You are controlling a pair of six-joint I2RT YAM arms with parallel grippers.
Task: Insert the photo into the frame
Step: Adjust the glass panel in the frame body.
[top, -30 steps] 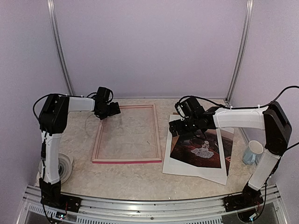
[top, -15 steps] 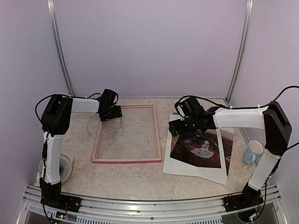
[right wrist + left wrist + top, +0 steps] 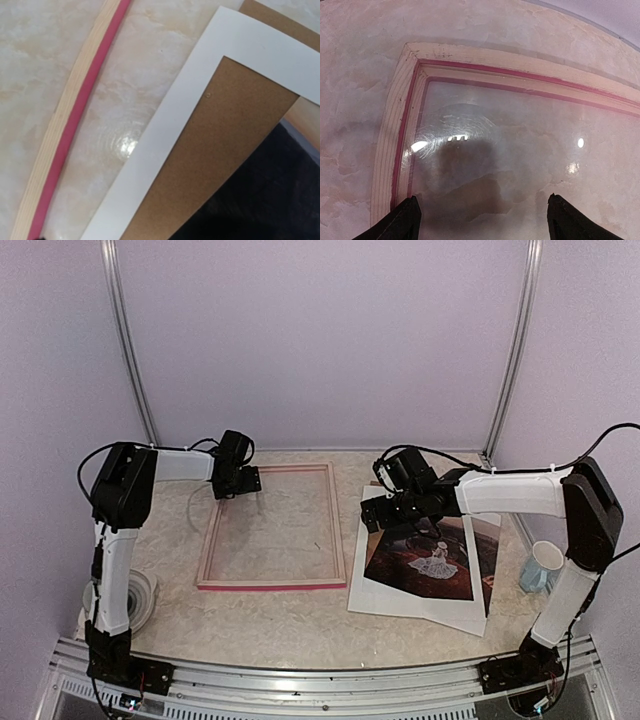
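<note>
The frame [image 3: 270,585] lay flat at the middle of the table [image 3: 300,625], pale back up. Its long axis ran 12 to 6, square to the back wall. I had the left gripper [image 3: 240,480] over its 11 o'clock corner, fingers [image 3: 402,220] spread wide and released, only glazing between them in the wrist view. I couldn't tell whether they touched the pane.

The photo [image 3: 425,560] sat at 3 o'clock of the frame, under the white mat [image 3: 400,605] and on the brown backing board [image 3: 215,150]. Its long axis also ran roughly 12 to 6, the far end leaning slightly toward 1. My right gripper [image 3: 385,512] hung over the stack's 11 o'clock corner, fingers spread wide, gripping nothing.

For room, a narrow bare strip of table separated the frame's right rail from the mat's left edge. A wider band lay open at 6 o'clock, toward the bases. A mug [image 3: 540,565] stood at 3 o'clock of the stack, close to my right arm.
</note>
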